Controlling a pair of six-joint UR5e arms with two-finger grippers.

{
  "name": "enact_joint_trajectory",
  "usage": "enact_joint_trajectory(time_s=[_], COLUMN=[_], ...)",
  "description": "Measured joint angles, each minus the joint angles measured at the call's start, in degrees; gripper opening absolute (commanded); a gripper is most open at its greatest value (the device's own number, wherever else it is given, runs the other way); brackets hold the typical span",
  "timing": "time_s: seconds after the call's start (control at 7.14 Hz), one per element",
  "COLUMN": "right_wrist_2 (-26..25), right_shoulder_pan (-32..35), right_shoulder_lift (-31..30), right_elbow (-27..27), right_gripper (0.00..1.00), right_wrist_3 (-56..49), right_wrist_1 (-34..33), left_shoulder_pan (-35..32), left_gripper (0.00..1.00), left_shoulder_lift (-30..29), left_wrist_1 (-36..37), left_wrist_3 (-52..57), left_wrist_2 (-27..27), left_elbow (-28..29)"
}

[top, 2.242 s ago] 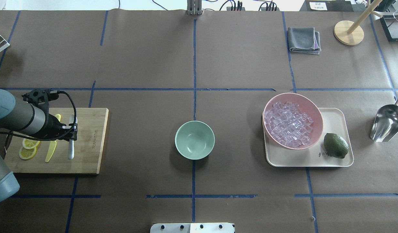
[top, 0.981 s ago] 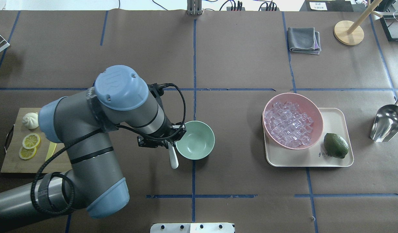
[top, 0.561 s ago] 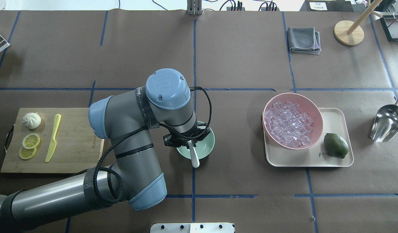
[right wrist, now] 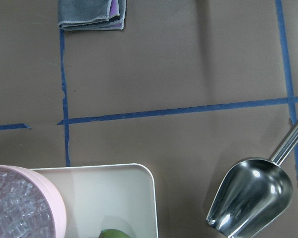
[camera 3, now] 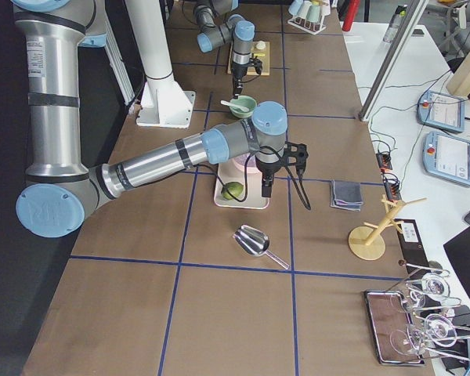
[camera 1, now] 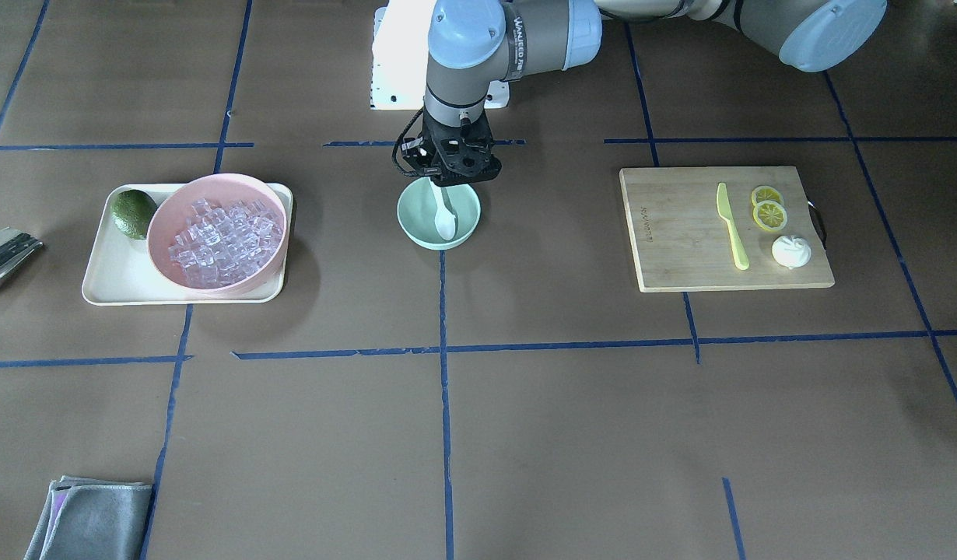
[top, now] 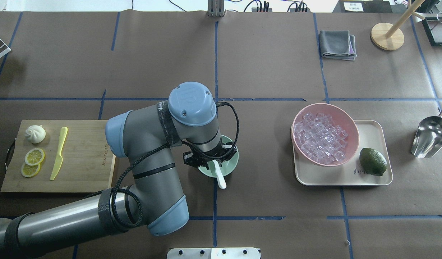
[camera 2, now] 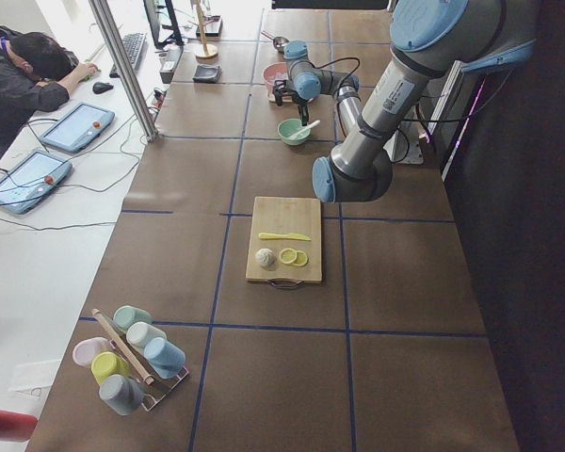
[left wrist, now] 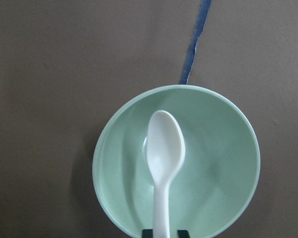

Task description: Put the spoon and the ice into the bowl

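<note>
Brown table (top: 278, 223): left hand (left wrist: 162, 233) releases spoon (left wrist: 164, 144), scoop inside bowl (left wrist: 228, 148).

spoon (left wrist: 164, 148): white plastic, oval scoop. Handle sits between the left gripper (left wrist: 165, 232) fingertips. Scoop end points far and hangs over the middle of the bowl (left wrist: 223, 163); the handle end pokes out past the near rim. Can't tell if the scoop touches. bowl: small, mint-green, upright, mid-scene. ice (top: 321, 138): clear glassy cubes heaped in the pink bowl (top: 354, 129), well right of the green one.

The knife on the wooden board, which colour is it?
Yellow-green knife; front-facing view shows it best.
</note>
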Motion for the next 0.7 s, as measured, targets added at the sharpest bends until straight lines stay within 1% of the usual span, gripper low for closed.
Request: enact_joint_trajectory(time_s=[0.28,0.42,0.56,0.7], right_wrist_2=[0.37,0.27,0.04,-1.61], right_shoulder_pan=[-2.43,-4.52,-6.71,-9.53], right_shoulder_lift=[2.47,4.37,6.36,8.19], right_elbow=[1.16,1.63,2.00,2.58], right_gripper=[1.00,1.00,1.00,1.00], right_wrist_3=[3.24,5.87,8.57,10.95], right_wrist_1=[0.04,0.02,0.04,0.05], left_shoulder_pan=[-1.44,-3.13,-5.29,-7.60], left_gripper=[1.00,1.00,1.00,1.00], left_shoulder_lift=[0.15,0.50,1.63,4.55], left_wrist_1=[1.09,3.37,7.19,10.38], left_wrist_3=[1.69,4.41,8.58,13.31], left_wrist_2=[-0.49,-1.38,-2.32,-2.82], left_elbow=[-1.56,-3.00,-5.74,-9.55])
